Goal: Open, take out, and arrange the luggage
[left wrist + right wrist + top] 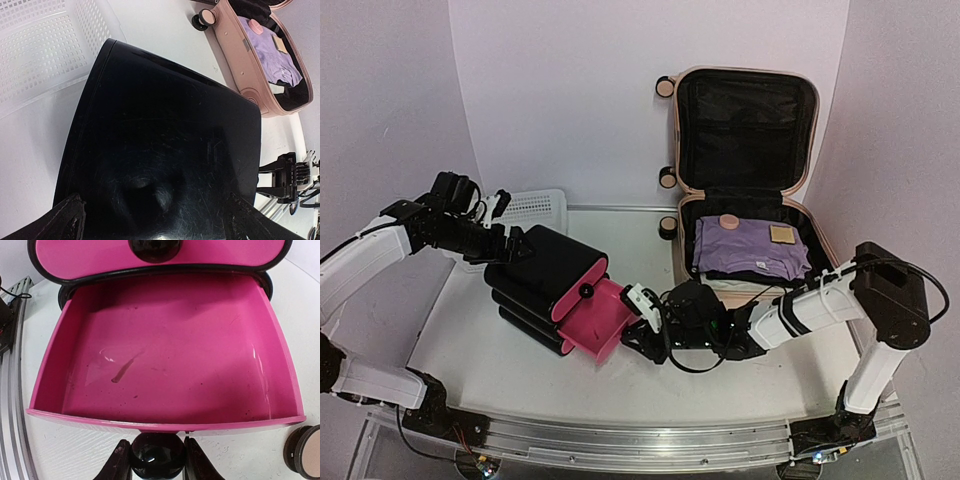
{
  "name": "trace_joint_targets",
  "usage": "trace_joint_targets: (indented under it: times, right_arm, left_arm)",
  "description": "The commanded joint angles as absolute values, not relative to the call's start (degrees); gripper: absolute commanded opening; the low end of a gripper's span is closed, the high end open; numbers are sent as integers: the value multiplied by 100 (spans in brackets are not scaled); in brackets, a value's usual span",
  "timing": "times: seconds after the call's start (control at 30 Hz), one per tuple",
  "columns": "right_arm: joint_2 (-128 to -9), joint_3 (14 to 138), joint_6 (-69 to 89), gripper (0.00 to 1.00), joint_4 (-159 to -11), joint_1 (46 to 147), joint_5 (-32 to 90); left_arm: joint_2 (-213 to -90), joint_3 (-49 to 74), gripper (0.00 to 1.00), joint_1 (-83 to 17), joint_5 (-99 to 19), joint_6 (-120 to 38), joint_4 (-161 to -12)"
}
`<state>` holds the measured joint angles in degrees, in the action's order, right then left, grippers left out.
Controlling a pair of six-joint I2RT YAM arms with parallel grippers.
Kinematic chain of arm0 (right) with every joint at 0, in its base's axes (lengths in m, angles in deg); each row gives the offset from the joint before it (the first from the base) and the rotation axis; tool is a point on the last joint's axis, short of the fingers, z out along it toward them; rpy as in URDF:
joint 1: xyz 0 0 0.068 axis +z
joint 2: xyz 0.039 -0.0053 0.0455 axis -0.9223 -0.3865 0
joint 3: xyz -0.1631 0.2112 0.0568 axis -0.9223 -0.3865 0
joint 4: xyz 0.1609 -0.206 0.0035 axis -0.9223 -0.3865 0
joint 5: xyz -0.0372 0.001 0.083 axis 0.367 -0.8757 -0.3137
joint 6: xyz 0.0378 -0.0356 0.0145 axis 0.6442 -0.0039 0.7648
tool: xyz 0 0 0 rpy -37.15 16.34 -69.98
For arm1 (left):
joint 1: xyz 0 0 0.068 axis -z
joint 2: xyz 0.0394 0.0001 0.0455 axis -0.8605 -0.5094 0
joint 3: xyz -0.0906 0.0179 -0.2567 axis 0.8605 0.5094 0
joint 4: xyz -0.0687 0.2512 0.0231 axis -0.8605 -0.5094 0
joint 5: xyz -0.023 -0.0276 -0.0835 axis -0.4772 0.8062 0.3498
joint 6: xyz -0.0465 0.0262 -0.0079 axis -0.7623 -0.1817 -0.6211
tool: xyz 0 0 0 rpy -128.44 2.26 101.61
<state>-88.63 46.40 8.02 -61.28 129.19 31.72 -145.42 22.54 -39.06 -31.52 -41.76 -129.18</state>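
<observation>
Right gripper [156, 460] is clamped on the black knob [156, 450] of the pulled-out pink drawer [165, 355]; left gripper [157, 220] stands spread wide over the rear of the black box [165, 125], contact unconfirmed. The luggage [745, 130] lies open at the back right of the table [520, 375], lid upright, folded purple garment [750, 248] inside. Judged stiff, bulky and smooth-shelled, likely slippery: take it at the shell rim, not the rounded face.
</observation>
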Motion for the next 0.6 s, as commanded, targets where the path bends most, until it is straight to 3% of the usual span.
trace_joint_targets:
  times: [0.0, 0.13, 0.33, 0.57]
  right_arm:
    - [-8598, 4575, 927, 25, -6004, 13013, 3261]
    - [-8548, 4554, 896, 38, -5981, 13017, 3362]
    - [-8249, 4374, 804, 68, -6088, 13026, 3708]
    - [-7482, 4087, 125, 82, -6508, 13022, 4203]
  left_arm:
    - [-14753, 2372, 97, -3890, -3089, -4310, -13684]
    - [-14731, 2386, 97, -3890, -3093, -4302, -13684]
    - [-14736, 2400, 97, -3890, -3097, -4302, -13688]
    - [-14759, 2379, 97, -3890, -3090, -4285, -13688]
